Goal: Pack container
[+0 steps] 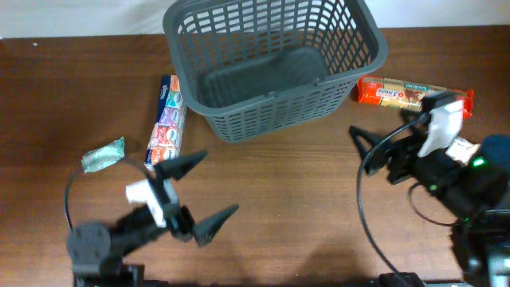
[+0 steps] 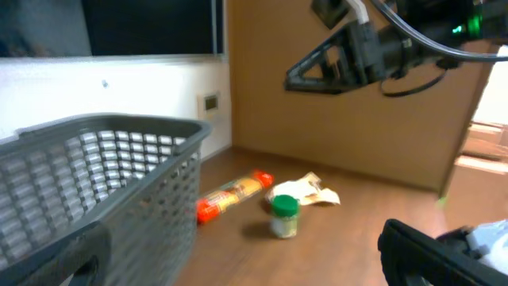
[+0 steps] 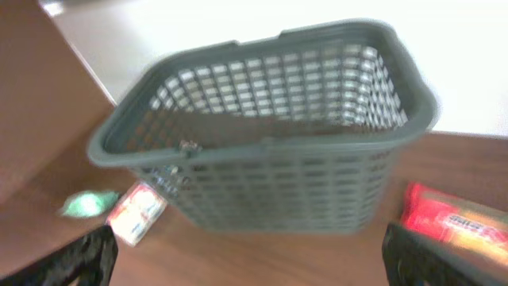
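Left claw (image 1: 221,182) spread wide | right claw (image 3: 247,232) spread wide | container (image 1: 263,119) beyond, untouched

Bright, even light; the large dark grey plastic lattice basket (image 1: 271,119) casts only a faint, soft shadow on the brown wooden surface (image 1: 303,207). The right wrist view is motion-blurred, its background blown white; the left wrist view is soft.

The container (image 1: 267,119) is a dark grey plastic basket with slotted sides. It stands upright, opening upward, at the far middle of the table (image 1: 287,199).
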Controlling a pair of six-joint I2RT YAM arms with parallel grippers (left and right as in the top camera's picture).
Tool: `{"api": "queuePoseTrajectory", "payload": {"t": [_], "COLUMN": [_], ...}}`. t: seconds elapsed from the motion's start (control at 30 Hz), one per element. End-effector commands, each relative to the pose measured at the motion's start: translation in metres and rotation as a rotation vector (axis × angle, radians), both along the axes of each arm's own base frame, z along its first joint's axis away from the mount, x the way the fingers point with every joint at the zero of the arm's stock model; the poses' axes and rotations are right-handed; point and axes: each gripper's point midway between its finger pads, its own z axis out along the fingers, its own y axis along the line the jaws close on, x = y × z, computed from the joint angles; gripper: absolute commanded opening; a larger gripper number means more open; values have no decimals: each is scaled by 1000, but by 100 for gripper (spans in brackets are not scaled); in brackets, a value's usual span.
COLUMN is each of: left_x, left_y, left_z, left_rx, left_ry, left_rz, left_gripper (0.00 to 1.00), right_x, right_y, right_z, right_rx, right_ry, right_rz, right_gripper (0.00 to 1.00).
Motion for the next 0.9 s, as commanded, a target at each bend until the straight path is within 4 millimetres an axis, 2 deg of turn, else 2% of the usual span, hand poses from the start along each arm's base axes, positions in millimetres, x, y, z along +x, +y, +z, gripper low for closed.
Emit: {"api": "queuePoseTrajectory", "payload": {"t": [0.0, 0.13, 0.27, 0.4, 0.53, 0.6, 0.67, 0.73, 0.87], "left_x": [17, 26, 27, 24, 16, 24, 50, 75, 88], "left_y": [-22, -82, -136, -162, -179, -184, -177, -157, -112], "left_z": [28, 50, 65, 75, 62, 55, 38, 14, -16], "left_rx": [8, 76, 147, 152, 171, 184, 213, 290, 494], "left_ry": [87, 170, 183, 178, 206, 222, 325, 424, 486], "left_rz": [-80, -266, -385, -452, -503, -463, -283, -51, 294], "left_gripper": [99, 99, 99, 99, 99, 99, 99, 99, 99], "right_x": [16, 23, 12, 14, 19, 22, 26, 27, 31], "right_y": [-20, -21, -9, -12, -10, -11, -23, -41, -67], "right_z": [26, 45, 48, 38, 45, 52, 58, 64, 75], "right_rx": [-134, -144, -116, -126, -119, -117, -109, -112, -157], "right_ry": [-4, 98, 208, 252, 219, 189, 181, 176, 144], "right_rz": [-92, -92, -19, -30, -22, -34, -118, -235, -382], "right_gripper": [99, 99, 99, 99, 99, 99, 99, 99, 99]}}
